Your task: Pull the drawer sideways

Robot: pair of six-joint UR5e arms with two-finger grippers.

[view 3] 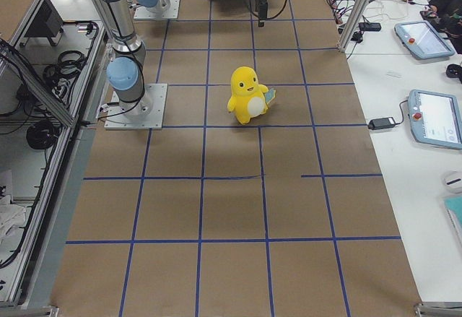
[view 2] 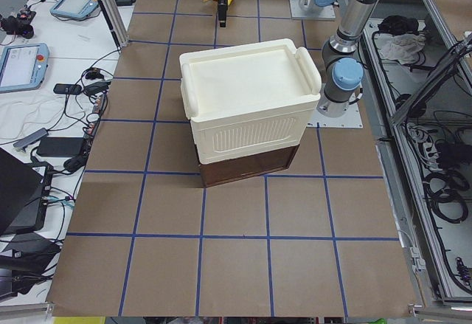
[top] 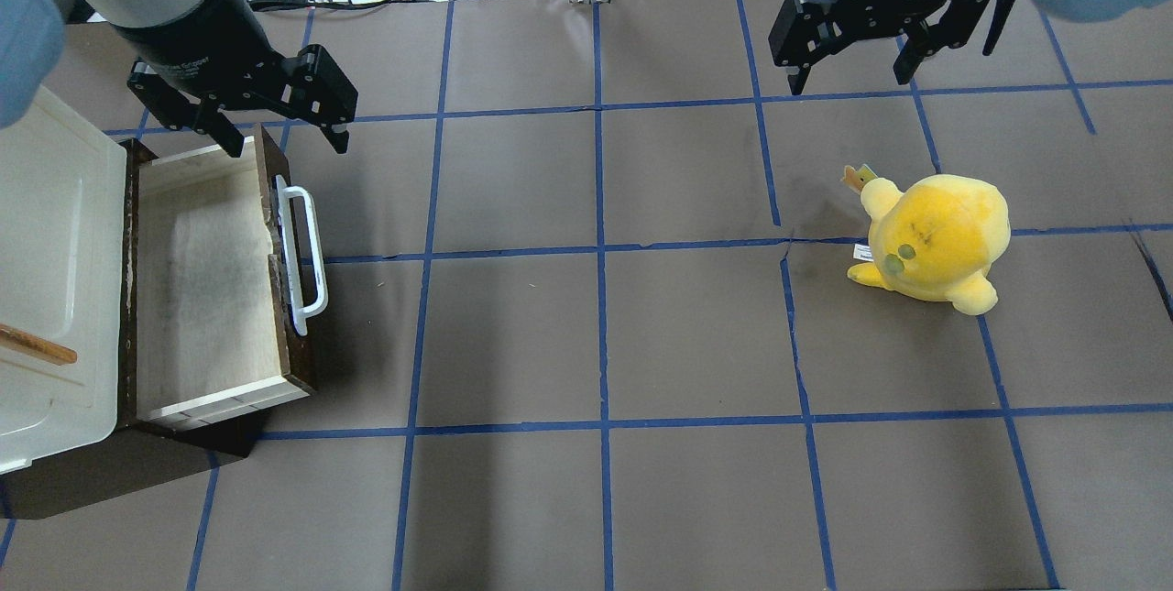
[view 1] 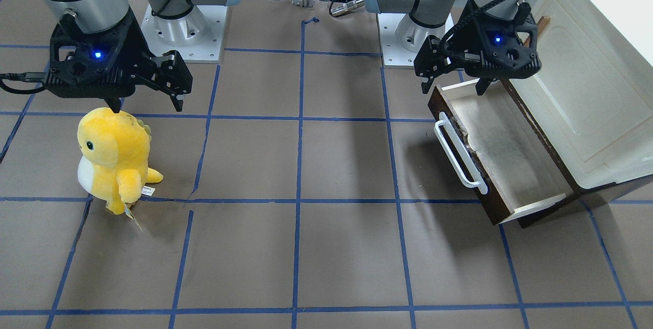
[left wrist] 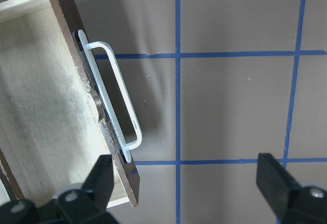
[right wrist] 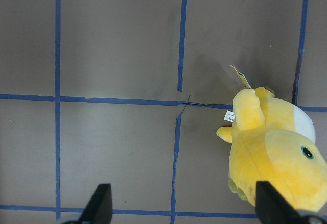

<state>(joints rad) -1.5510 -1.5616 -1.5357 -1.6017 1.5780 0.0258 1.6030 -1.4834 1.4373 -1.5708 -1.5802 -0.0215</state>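
Hovering with left hand (top: 290,144) spread wide, empty, over pulled-out drawer (top: 202,270); holding right hand (top: 850,82) open, empty, above desk (top: 596,344).

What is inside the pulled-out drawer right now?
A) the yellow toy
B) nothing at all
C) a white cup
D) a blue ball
B: the drawer shows only its bare, pale wooden bottom in the overhead and left wrist views, and the yellow toy stands far away from it.
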